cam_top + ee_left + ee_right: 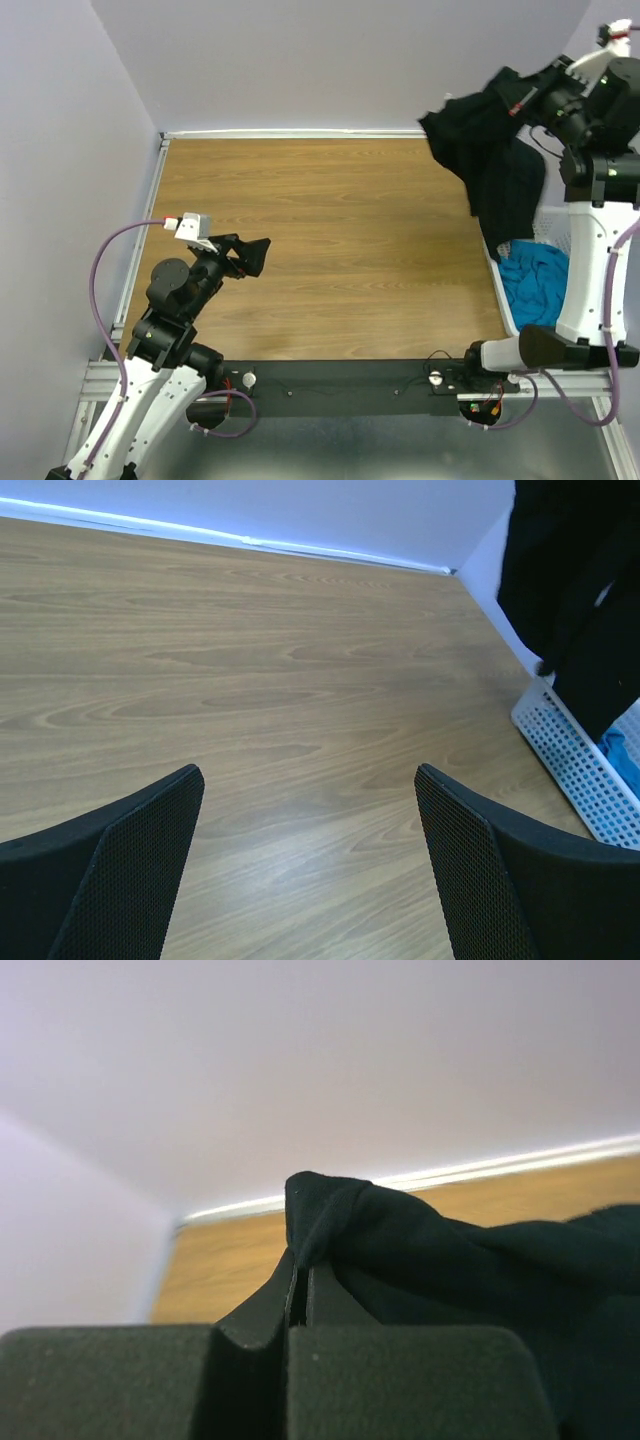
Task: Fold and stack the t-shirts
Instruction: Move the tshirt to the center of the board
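My right gripper (528, 98) is raised high at the far right and shut on the black t-shirt (490, 160). The shirt hangs from it above the white lattice basket (552, 228). In the right wrist view the pinched cloth (340, 1215) bunches over the closed fingertips (302, 1275). The teal-blue t-shirt (535, 280) lies crumpled in the basket. My left gripper (250, 257) is open and empty above the left of the wooden table (330, 240). In the left wrist view the black shirt (570, 590) hangs at the far right, over the basket (570, 755).
The basket stands along the table's right edge, beside my right arm's base. White walls close the table at the back and left. A black rail with the arm mounts runs along the near edge (340, 378).
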`<state>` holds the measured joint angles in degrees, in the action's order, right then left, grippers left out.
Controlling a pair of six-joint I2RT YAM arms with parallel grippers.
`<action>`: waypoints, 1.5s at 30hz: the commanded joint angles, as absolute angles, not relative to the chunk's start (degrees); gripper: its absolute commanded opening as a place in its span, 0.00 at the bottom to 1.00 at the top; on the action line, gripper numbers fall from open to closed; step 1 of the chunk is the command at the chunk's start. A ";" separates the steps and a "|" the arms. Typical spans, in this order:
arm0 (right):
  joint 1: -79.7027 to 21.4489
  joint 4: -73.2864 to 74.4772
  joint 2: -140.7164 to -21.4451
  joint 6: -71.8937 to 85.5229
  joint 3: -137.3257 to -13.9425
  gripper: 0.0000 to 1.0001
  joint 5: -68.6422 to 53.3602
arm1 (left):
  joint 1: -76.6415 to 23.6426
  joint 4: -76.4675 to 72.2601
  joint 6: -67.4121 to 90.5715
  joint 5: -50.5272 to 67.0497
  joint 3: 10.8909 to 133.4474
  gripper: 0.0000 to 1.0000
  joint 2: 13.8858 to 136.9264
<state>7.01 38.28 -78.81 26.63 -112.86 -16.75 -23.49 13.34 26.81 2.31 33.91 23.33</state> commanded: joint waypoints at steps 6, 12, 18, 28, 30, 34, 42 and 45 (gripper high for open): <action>-19.30 28.67 -88.76 28.48 -116.12 0.00 -16.53 | -23.64 14.06 28.30 -3.34 33.40 0.95 21.27; -39.44 17.71 -90.96 33.56 -91.18 0.04 -2.47 | -23.73 14.94 29.27 -5.36 33.57 0.94 21.79; -55.01 15.29 -101.24 36.57 -81.92 0.68 -9.21 | -23.73 18.71 31.98 -10.45 35.51 0.95 23.11; -41.77 18.90 -91.93 31.20 -70.50 0.76 5.45 | -23.73 23.48 48.07 -14.60 32.80 0.95 30.04; -35.53 18.72 -92.63 31.11 -69.79 0.75 4.93 | -23.73 22.16 50.18 -13.54 31.56 0.95 32.24; -27.79 14.87 -95.97 32.16 -69.26 0.74 0.27 | -23.73 17.50 52.29 -12.48 29.36 0.95 38.21; -18.28 2.99 -105.02 44.29 -67.50 0.74 -10.19 | -23.56 11.08 50.54 -10.64 31.46 0.96 50.34; -17.32 1.50 -107.13 47.45 -67.85 0.74 -10.28 | -23.55 9.85 50.27 -9.85 32.08 0.96 52.64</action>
